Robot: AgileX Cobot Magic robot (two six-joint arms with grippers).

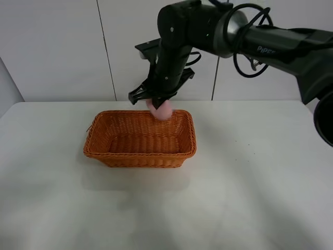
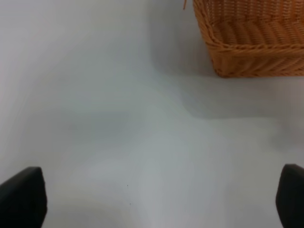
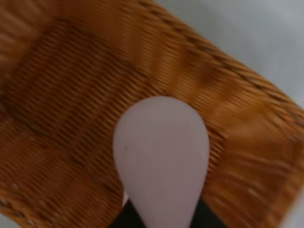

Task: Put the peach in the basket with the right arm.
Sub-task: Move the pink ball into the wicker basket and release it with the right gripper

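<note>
The right gripper (image 1: 157, 100) holds the peach (image 1: 161, 110) above the far right part of the basket (image 1: 139, 157). The left gripper (image 2: 156, 197) is spread wide over the table (image 2: 118, 118).

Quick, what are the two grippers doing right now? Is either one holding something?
Left gripper: open, holding nothing.
Right gripper: closed on the peach, above the basket.

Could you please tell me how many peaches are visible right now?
1. The peach is held in the right gripper above the far side of the basket; none lies inside it.
</note>
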